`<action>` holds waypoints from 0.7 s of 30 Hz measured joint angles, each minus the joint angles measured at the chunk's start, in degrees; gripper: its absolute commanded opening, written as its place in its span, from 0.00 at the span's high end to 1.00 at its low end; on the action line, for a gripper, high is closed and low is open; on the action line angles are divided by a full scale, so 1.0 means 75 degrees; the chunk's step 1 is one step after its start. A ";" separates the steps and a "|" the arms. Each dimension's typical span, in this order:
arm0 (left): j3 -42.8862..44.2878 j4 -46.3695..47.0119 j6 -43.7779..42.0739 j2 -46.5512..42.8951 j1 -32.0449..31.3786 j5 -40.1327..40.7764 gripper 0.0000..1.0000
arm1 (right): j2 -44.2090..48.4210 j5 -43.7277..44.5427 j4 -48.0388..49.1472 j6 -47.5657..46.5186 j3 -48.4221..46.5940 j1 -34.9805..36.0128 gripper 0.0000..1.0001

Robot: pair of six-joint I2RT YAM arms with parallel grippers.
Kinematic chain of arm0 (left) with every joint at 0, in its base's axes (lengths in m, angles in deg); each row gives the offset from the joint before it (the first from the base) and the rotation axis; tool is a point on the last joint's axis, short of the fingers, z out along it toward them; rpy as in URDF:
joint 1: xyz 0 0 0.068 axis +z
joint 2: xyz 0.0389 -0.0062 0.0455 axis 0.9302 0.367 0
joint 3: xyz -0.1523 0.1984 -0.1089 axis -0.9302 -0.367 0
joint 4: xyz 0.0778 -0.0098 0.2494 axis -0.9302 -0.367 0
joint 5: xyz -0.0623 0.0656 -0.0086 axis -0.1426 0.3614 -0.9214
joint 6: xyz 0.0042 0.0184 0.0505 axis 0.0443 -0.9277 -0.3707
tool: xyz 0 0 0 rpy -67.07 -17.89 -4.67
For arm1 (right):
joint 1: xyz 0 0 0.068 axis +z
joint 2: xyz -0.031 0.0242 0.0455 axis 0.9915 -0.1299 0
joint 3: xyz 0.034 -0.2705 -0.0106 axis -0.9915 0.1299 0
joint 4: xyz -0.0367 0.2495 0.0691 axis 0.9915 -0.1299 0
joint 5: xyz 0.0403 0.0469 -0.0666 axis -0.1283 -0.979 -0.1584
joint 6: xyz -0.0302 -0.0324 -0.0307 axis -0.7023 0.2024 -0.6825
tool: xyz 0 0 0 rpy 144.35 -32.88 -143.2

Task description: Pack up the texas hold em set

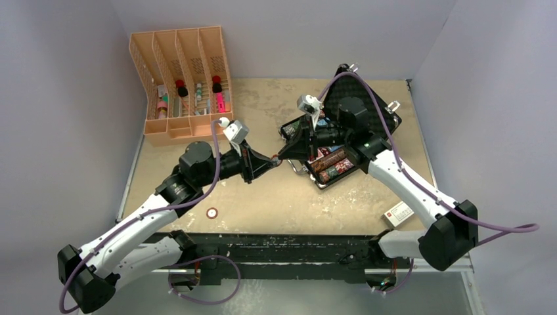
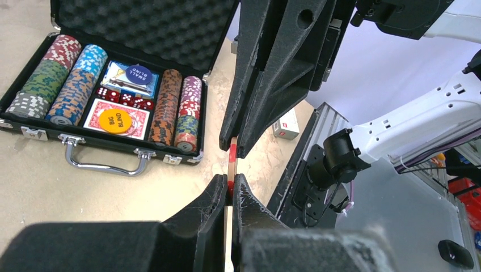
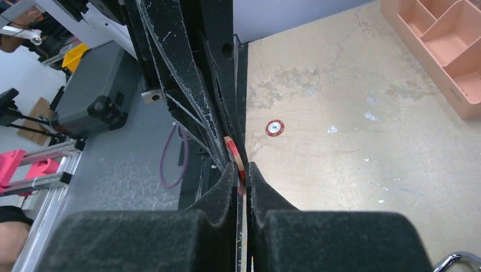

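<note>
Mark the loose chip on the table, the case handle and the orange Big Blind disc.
loose chip (image 3: 274, 127), right wrist view, its centre.
case handle (image 2: 102, 166), left wrist view, middle of the silver bar.
Big Blind disc (image 2: 115, 120), left wrist view, its orange face.

white links and black joints make up the left arm (image 1: 128, 226) and right arm (image 1: 410, 187), both above the black rail (image 1: 282, 248); purple cables (image 1: 217, 174) trail each; fingers (image 2: 207, 212) grainy black.

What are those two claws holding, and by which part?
One red poker chip, held on edge: the left gripper pinches one side of its rim, the right gripper the opposite side.
</note>
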 measured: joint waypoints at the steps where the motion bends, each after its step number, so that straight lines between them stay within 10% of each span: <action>1: 0.0000 0.0015 0.0006 0.0000 0.0003 0.0009 1.00 | -0.0026 0.0000 -0.0041 -0.0055 -0.0055 0.0000 0.96; 7: 0.0000 0.0207 0.0108 0.0152 0.0023 0.0020 1.00 | -0.0114 0.0006 -0.0125 -0.0187 -0.0146 -0.0035 0.80; 15: -0.0003 0.0350 0.0207 0.0254 0.0035 -0.0058 1.00 | -0.0119 -0.0067 -0.0117 -0.0224 -0.0146 -0.0038 1.00; 21: 0.0009 0.0090 0.0195 0.0251 0.0035 0.0734 0.58 | -0.0102 0.0501 -0.0306 -0.0172 -0.0146 -0.0026 1.00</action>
